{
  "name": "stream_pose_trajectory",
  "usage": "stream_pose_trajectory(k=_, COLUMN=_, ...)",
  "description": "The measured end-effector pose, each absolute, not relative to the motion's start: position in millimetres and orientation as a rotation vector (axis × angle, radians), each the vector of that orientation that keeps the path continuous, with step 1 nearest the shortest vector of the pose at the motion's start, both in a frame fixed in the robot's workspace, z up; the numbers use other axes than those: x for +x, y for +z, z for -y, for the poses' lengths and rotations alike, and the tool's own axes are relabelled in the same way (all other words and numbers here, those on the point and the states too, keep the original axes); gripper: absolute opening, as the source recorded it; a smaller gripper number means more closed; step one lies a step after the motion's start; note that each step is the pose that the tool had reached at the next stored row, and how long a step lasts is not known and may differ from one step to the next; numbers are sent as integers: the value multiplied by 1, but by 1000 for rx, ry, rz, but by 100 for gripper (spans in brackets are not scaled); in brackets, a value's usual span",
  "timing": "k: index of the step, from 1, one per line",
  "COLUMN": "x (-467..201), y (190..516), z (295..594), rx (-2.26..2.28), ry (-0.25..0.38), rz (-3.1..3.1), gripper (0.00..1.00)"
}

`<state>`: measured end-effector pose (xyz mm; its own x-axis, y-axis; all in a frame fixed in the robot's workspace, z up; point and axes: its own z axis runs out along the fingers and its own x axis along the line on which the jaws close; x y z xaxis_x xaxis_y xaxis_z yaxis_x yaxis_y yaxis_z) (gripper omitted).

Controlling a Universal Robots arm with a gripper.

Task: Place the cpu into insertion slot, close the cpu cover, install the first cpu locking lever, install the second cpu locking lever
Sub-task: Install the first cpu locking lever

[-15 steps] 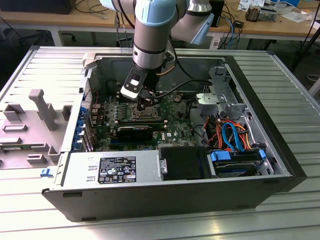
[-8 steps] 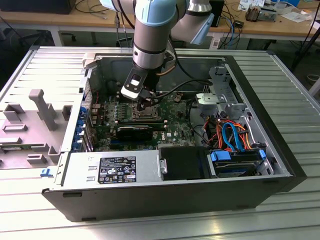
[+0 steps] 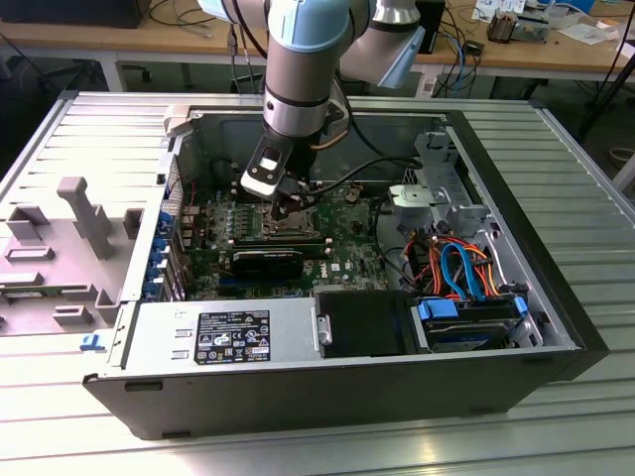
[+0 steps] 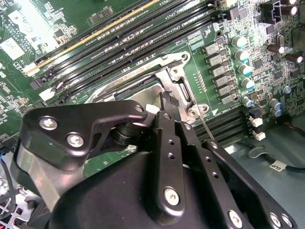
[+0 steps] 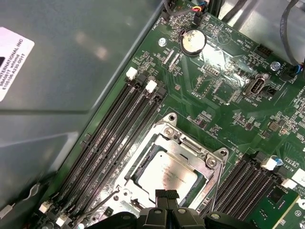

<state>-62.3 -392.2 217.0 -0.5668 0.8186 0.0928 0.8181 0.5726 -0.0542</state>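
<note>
The cpu (image 5: 167, 174) lies flat in the insertion slot (image 3: 288, 228) of the green board, its silver-grey top showing through the window of the cpu cover (image 5: 188, 148). The cover (image 4: 176, 81) lies down over the socket. My gripper (image 5: 167, 194) is shut with nothing between its black fingertips, and the tip (image 4: 167, 99) rests at the cover's edge. A thin metal lever rod (image 4: 205, 126) runs along the socket's side, close to the fingers. In the exterior view the gripper (image 3: 290, 203) reaches down into the open computer case over the socket.
Long black memory slots (image 5: 119, 129) flank the socket on both sides. The grey case wall (image 5: 71, 71) stands close by. A black graphics card (image 3: 268, 263), a power supply (image 3: 228, 337), drive bays and coloured cables (image 3: 461, 263) fill the case around the arm.
</note>
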Motion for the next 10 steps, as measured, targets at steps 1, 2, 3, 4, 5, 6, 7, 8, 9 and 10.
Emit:
stream_pose_trajectory(k=1, x=-62, y=217, z=392, rx=-1401, ry=8, rz=2691, gripper=11)
stream_pose_trajectory(k=2, x=-62, y=217, z=392, rx=-1400, ry=8, rz=2692, gripper=11)
stream_pose_trajectory(k=3, x=-62, y=217, z=392, rx=-1398, ry=8, rz=2693, gripper=11)
stream_pose_trajectory(k=4, x=-62, y=217, z=392, rx=-1396, ry=8, rz=2694, gripper=11)
stream_pose_trajectory(k=5, x=-62, y=217, z=392, rx=-1395, ry=8, rz=2694, gripper=11)
stream_pose_trajectory(k=6, x=-62, y=217, z=392, rx=-1393, ry=8, rz=2696, gripper=11)
stream_pose_trajectory(k=7, x=-62, y=217, z=392, rx=-1390, ry=9, rz=2697, gripper=11)
stream_pose_trajectory(k=8, x=-62, y=217, z=392, rx=-1389, ry=9, rz=2697, gripper=11)
stream_pose_trajectory(k=9, x=-62, y=217, z=392, rx=-1388, ry=9, rz=2698, gripper=11)
stream_pose_trajectory(k=10, x=-62, y=217, z=392, rx=-1384, ry=9, rz=2700, gripper=11)
